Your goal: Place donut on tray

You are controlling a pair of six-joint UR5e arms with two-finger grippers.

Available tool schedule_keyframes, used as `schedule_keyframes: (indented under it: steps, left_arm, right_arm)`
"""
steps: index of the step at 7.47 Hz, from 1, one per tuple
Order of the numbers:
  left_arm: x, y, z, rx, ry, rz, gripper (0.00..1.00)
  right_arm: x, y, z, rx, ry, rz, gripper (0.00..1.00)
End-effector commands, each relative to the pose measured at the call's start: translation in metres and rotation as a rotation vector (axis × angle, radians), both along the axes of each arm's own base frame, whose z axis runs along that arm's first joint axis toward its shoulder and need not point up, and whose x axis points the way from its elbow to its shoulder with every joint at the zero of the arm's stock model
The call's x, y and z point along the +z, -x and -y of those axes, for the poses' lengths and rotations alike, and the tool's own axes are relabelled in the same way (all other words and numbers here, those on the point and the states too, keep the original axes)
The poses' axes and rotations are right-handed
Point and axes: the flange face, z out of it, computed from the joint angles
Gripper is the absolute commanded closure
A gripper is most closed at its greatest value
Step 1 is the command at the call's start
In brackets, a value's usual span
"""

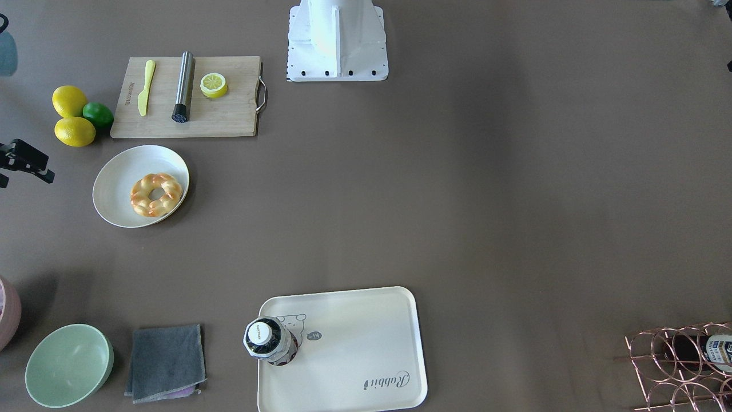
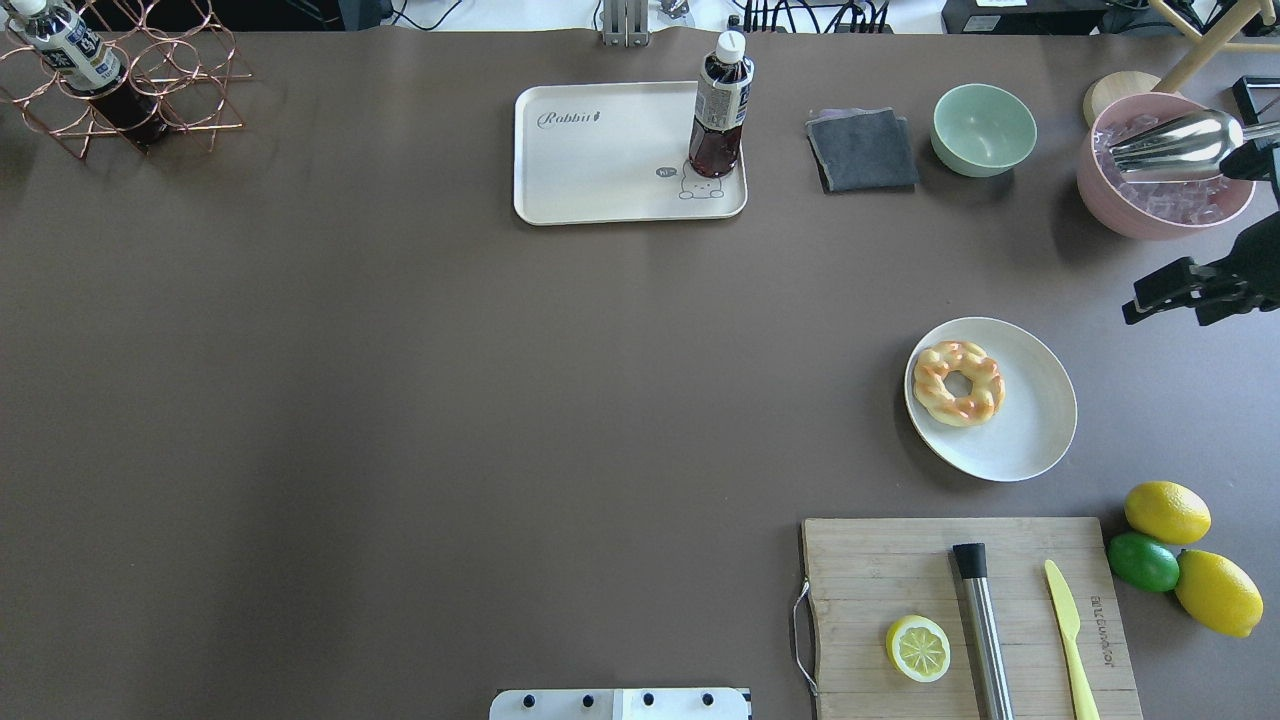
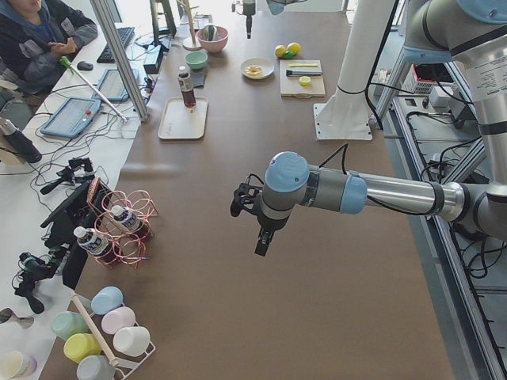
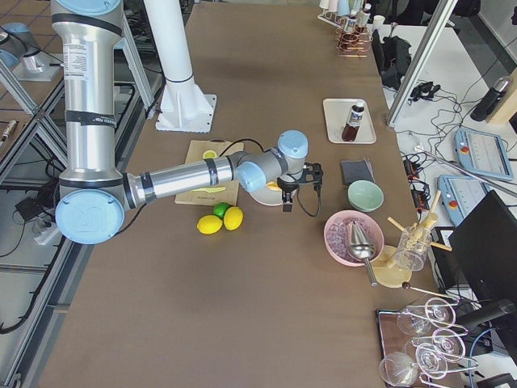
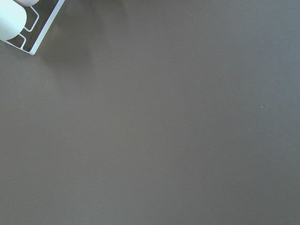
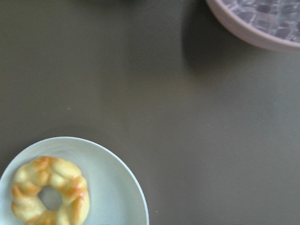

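Note:
The donut (image 2: 958, 382), a braided golden ring, lies on the left part of a round white plate (image 2: 1030, 420); it also shows in the front view (image 1: 156, 194) and the right wrist view (image 6: 50, 197). The cream tray (image 2: 600, 160) lies at the table's far edge, with a dark drink bottle (image 2: 720, 110) standing on its right corner. My right gripper (image 2: 1135, 300) hovers at the table's right edge, beyond and to the right of the plate, fingers apart and empty. My left gripper (image 3: 257, 229) shows only in the exterior left view, above bare table; it is empty, but I cannot tell whether it is open.
A wooden cutting board (image 2: 870, 560) holds a lemon half (image 2: 918, 648), a metal cylinder (image 2: 982, 630) and a yellow knife (image 2: 1070, 640). Lemons and a lime (image 2: 1143, 561) lie beside it. A pink ice bucket (image 2: 1160, 170), green bowl (image 2: 984, 128), grey cloth (image 2: 862, 148) and wire rack (image 2: 120, 90) stand along the far edge.

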Motion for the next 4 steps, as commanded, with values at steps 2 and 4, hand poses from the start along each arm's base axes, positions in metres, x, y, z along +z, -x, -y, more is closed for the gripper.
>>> schedule_keyframes:
  steps: [2,4]
  left_arm:
    - [0.0,-0.001,0.0,-0.002,0.003,-0.006,0.03]
    - [-0.001,0.0,0.0,-0.003,0.002,-0.007,0.03]
  right_arm:
    - [-0.011,0.112,-0.009,0.055,0.021,-0.014,0.19]
    - [0.007,0.117,-0.012,0.051,-0.008,0.011,0.28]
